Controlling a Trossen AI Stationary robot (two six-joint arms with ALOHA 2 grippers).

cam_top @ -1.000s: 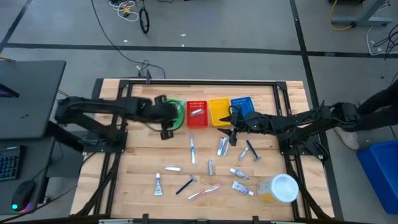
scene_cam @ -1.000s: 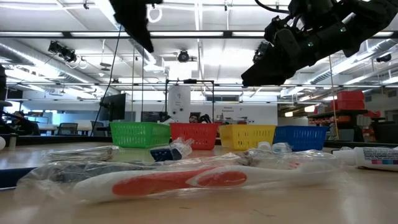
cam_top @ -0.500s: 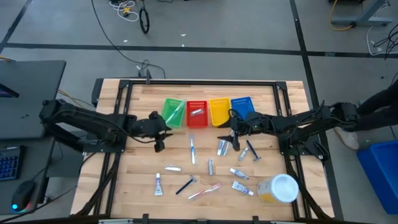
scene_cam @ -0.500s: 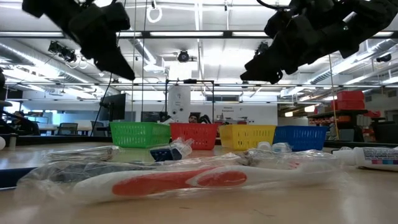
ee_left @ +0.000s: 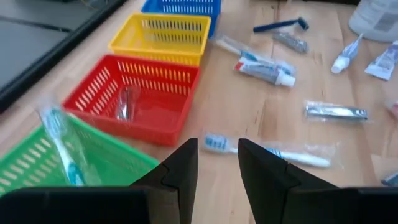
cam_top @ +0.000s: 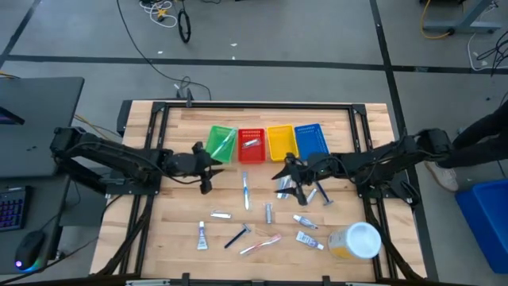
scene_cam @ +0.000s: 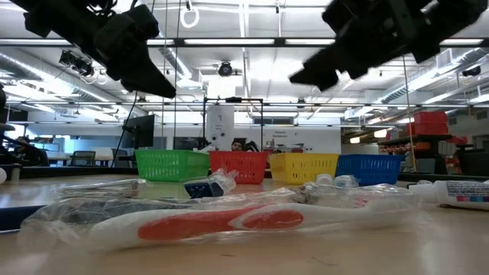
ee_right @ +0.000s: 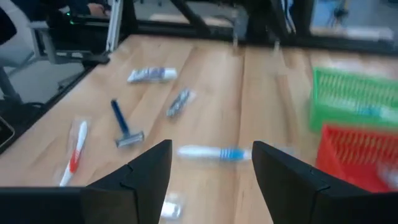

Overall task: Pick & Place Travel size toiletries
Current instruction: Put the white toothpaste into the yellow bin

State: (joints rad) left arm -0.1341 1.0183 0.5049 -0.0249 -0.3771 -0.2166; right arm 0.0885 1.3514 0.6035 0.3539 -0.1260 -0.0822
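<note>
Several travel toiletries lie flat on the wooden table: a blue-white toothbrush [cam_top: 245,191], silvery tubes [cam_top: 283,188], dark blue razors [cam_top: 321,193], white-blue tubes [cam_top: 305,222] and a pink toothbrush [cam_top: 260,245]. Another toothbrush [ee_left: 62,146] lies in the green basket [cam_top: 221,144]. A silvery packet [ee_left: 127,102] lies in the red basket [cam_top: 251,144]. My left gripper [cam_top: 205,183] hovers open, near of the green basket, the blue-white toothbrush [ee_left: 267,151] ahead of its fingers. My right gripper [cam_top: 284,179] hovers part open above the silvery tubes, facing the same toothbrush [ee_right: 214,152].
The yellow basket [cam_top: 280,141] and blue basket [cam_top: 310,137] stand in the row at the table's far side. A large yellow jar with a white lid [cam_top: 355,241] lies near the right near corner. Bare wood shows at the table's left near part.
My left gripper has drawn back from over the green basket toward the table's left and near side, and the toothbrush in that basket now shows. My right gripper has moved from beside the yellow and blue baskets toward the near edge and leftward, over the silvery tubes.
</note>
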